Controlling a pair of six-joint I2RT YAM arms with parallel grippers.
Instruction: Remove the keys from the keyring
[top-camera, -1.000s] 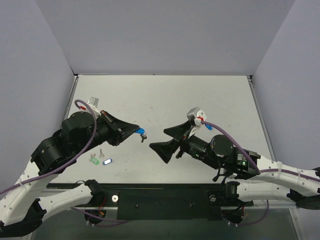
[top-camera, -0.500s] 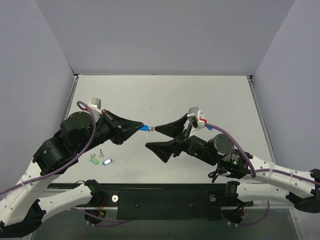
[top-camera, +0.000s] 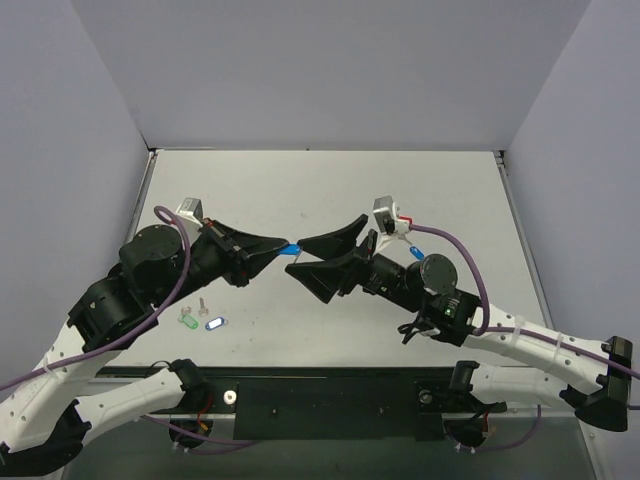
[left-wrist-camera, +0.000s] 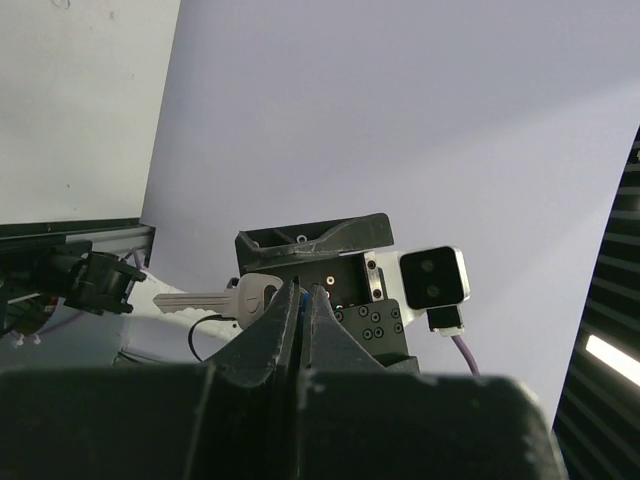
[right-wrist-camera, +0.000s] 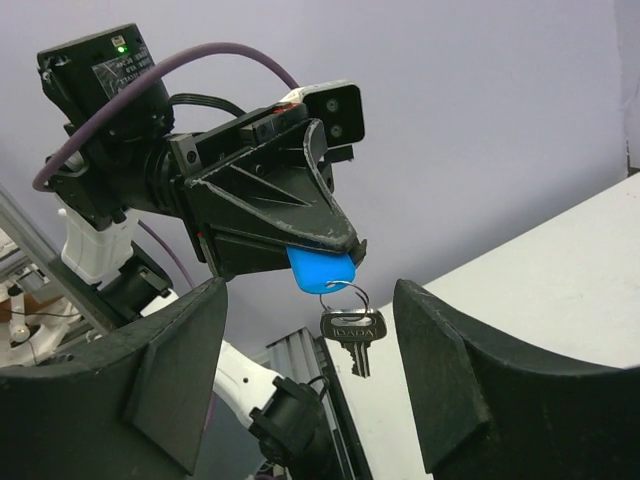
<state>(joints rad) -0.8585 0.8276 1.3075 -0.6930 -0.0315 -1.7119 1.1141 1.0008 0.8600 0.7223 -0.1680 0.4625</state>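
My left gripper (top-camera: 284, 248) is shut on the bright blue cap of a key (right-wrist-camera: 322, 270), held above the table. From that cap hangs the thin silver keyring (right-wrist-camera: 347, 294), and a bare silver key (right-wrist-camera: 352, 335) dangles on the ring. My right gripper (right-wrist-camera: 310, 305) is open, one finger on each side of the hanging silver key, touching neither it nor the ring. In the top view the right gripper (top-camera: 298, 258) meets the left gripper tip to tip. The left wrist view shows the silver key (left-wrist-camera: 215, 298) sticking out left of the shut fingertips (left-wrist-camera: 290, 300).
On the table in front of the left arm lie a green-capped key (top-camera: 186, 321), a blue-and-white tag (top-camera: 214, 323) and a small silver key (top-camera: 203, 303). Grey walls enclose the white table (top-camera: 330, 190) on three sides.
My right gripper has moved left to the left gripper's tip and narrowed its jaws around the hanging key. The left gripper has lifted and shifted slightly right with the blue-capped key.
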